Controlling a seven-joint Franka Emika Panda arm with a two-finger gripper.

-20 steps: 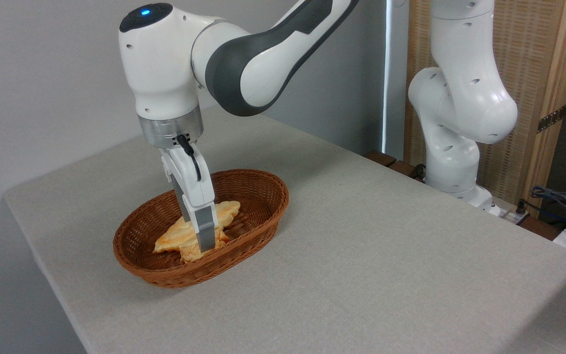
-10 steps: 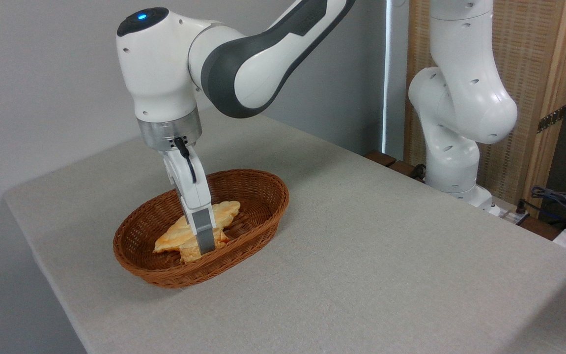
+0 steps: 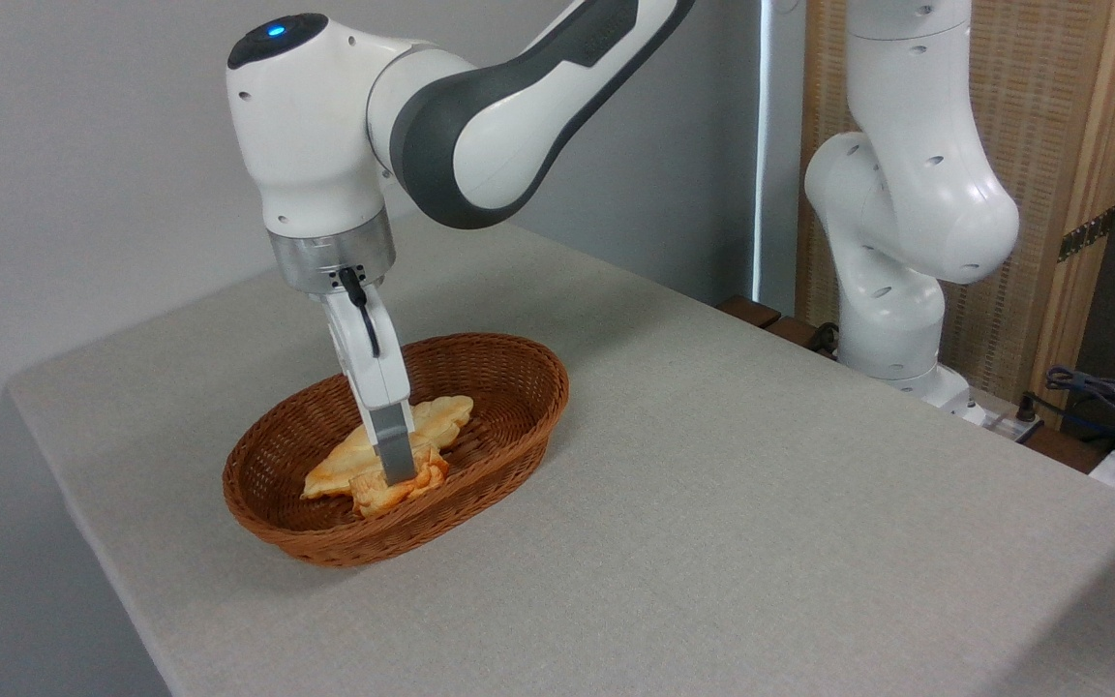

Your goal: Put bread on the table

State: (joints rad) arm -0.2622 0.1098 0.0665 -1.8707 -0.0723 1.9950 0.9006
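Gripper (image 3: 397, 472) tips on bread (image 3: 393, 492) in basket (image 3: 509, 436), 6 o'clock of pastry (image 3: 436, 418); jaws half open, closing, near finger occludes.

Bread (image 3: 393, 492) in basket (image 3: 509, 426) on table (image 3: 761, 503)

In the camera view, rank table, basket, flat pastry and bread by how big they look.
1. table
2. basket
3. flat pastry
4. bread, though the gripper hides part of it

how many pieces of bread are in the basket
2, both in the wicker basket: the small lumpy bread near its front under the claw, and a longer flat pastry behind it. More may be hidden.
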